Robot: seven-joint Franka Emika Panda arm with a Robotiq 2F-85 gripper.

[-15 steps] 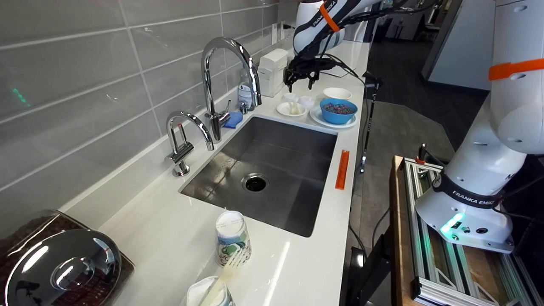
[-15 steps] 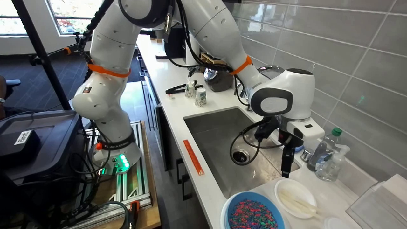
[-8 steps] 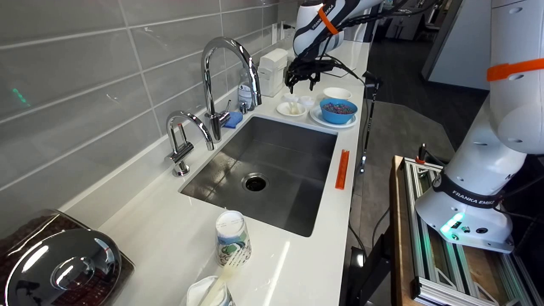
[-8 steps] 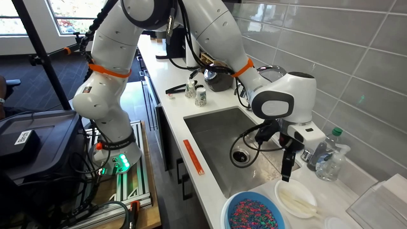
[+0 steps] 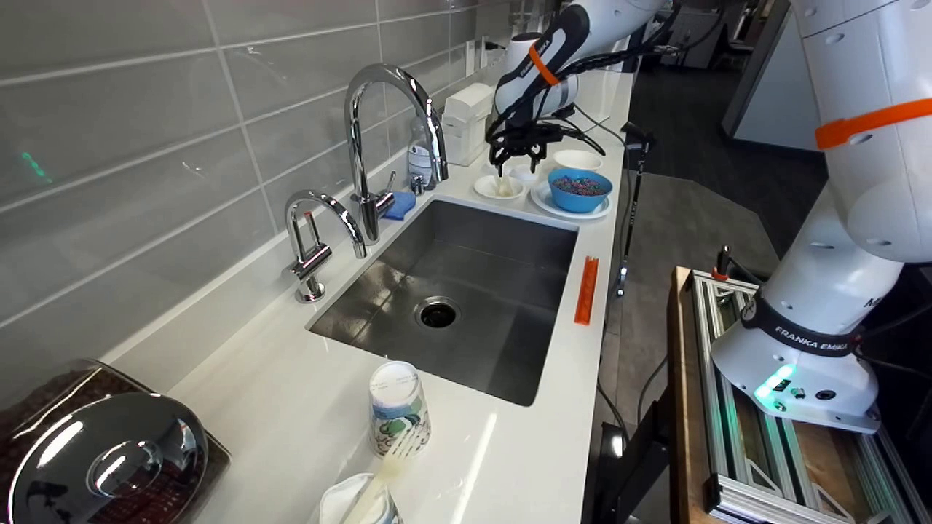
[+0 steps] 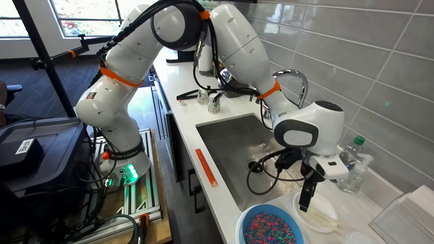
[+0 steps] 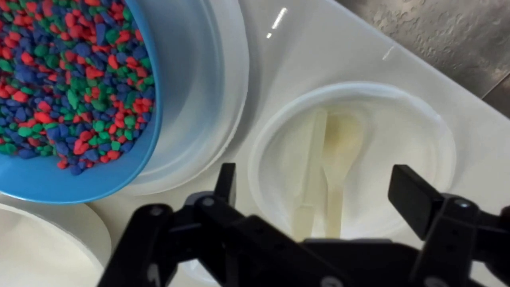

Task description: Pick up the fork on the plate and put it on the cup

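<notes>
We've got a black gripper (image 7: 316, 185), white plate (image 7: 398, 139), pale yellow utensils (image 7: 342, 147), blue bowl (image 7: 75, 185) of red-green-blue bits (image 7: 79, 87), plus a white cup (image 5: 398, 409) with green-blue print.

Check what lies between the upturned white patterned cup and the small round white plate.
Between cup and plate: a strip of white counter, the grey steel sink, more counter, in an exterior view.

window (image 6: 88, 13) bright, partly overexposed | counter (image 5: 520, 458) white glare streak | wrist view: tool (image 7: 314, 190) slightly blurred
</notes>
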